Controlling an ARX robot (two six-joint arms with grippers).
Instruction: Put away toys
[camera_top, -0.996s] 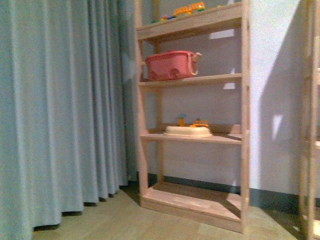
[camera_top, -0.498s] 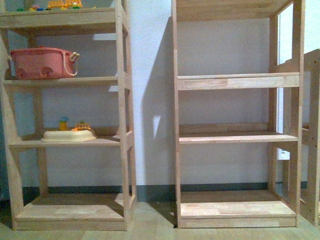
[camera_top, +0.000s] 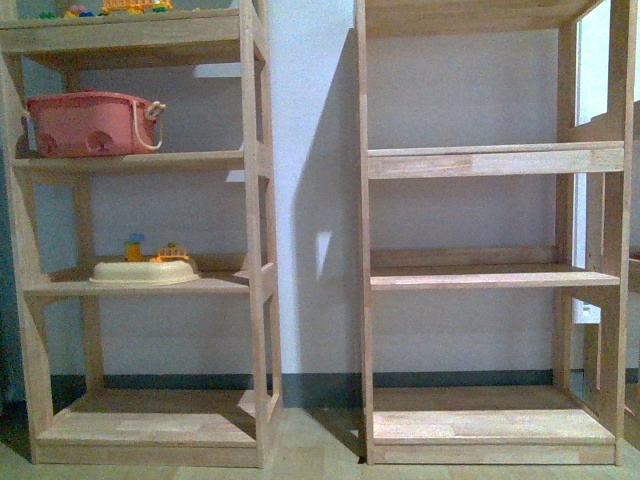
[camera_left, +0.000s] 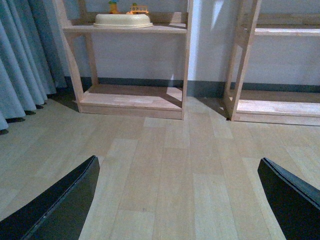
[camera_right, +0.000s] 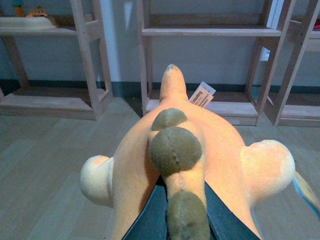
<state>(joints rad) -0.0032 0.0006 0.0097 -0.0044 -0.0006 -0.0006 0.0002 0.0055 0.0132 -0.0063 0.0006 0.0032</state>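
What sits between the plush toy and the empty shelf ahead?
Nothing: the right wrist view shows only bare floor between the plush toy and the shelf.

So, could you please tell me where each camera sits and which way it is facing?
Front: on the body, facing two pale wooden shelf units against a white wall; no arms show.
Left wrist: low above the plank floor, facing those shelves; the open left gripper frames it.
Right wrist: faces the shelves past the soft orange plush animal the right gripper holds.
Shared: the cream oval tray, in all three.
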